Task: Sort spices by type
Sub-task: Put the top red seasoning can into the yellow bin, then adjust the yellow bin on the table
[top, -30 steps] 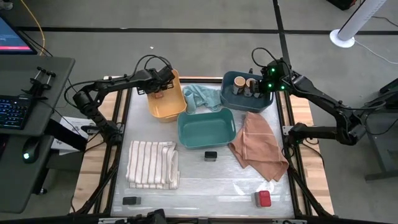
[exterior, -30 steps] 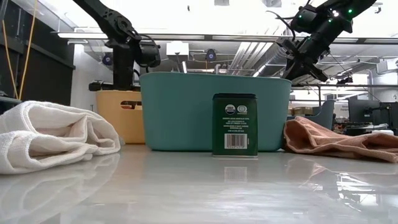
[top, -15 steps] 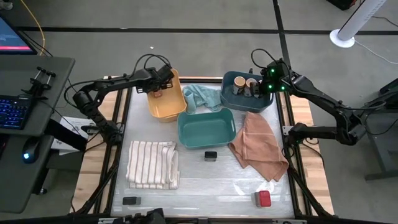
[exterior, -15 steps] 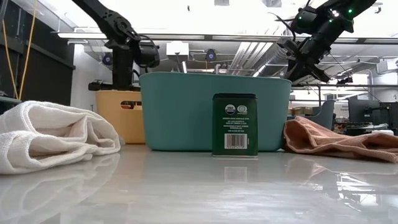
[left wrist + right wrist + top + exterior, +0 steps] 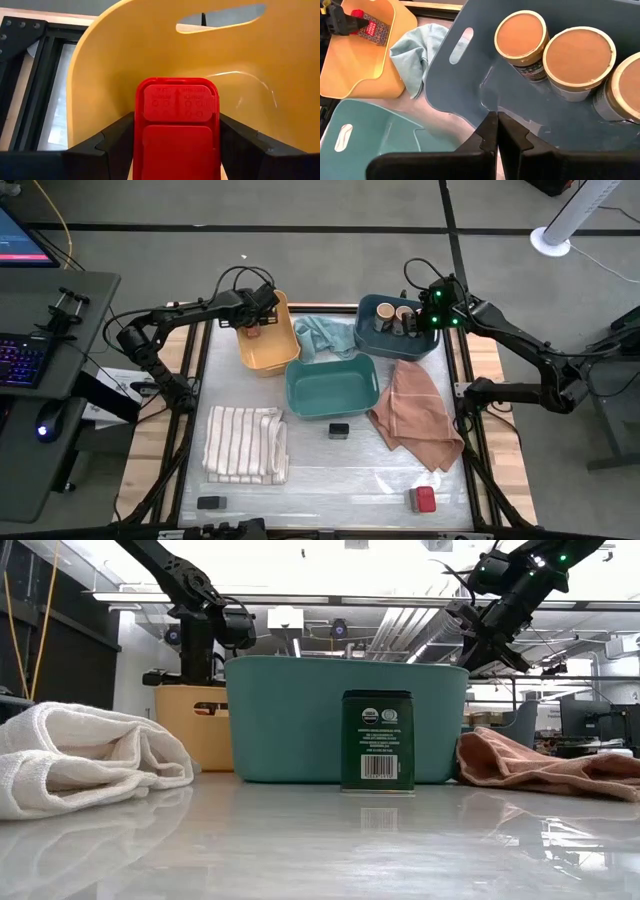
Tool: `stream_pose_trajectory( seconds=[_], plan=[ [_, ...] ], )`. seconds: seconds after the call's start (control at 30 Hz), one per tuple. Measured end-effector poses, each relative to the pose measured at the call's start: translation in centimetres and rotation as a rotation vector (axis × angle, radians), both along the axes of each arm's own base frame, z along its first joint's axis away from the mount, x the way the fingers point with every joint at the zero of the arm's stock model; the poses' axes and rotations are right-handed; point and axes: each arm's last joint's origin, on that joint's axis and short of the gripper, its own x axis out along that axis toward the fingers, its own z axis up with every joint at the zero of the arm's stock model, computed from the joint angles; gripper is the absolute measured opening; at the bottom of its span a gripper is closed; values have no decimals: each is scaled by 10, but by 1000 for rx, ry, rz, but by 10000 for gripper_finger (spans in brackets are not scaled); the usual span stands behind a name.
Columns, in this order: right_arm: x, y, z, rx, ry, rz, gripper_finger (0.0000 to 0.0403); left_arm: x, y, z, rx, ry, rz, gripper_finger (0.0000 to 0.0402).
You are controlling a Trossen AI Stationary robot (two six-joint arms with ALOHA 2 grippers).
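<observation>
Left claw (image 5: 176, 150) inside yellow bin (image 5: 266, 335), fingers flanking red-topped jar (image 5: 176, 131), grip unclear; jar may tip on release. Right claw (image 5: 497, 131) shut, empty, over blue bin (image 5: 470, 80).

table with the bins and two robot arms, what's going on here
The left gripper is inside the yellow plastic bin with a red-topped square spice jar between its fingers. The right gripper, shut and empty, hovers over the dark blue bin holding round tan-lidded jars. The teal bin looks empty. Still out on the table: a black rectangular tin, another black tin and a red-topped jar.
</observation>
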Motion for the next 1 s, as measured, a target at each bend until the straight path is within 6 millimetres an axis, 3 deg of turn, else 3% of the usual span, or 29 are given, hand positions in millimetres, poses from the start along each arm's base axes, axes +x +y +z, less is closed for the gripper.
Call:
stream_pose_trajectory(
  seconds=[0.73, 1.0],
  plan=[
    [0, 0, 0, 4, 3, 0, 0, 2, 3, 2, 57, -21, 26, 234],
    [0, 0, 0, 4, 3, 0, 0, 2, 3, 2, 52, -5, 6, 287]
  ],
)
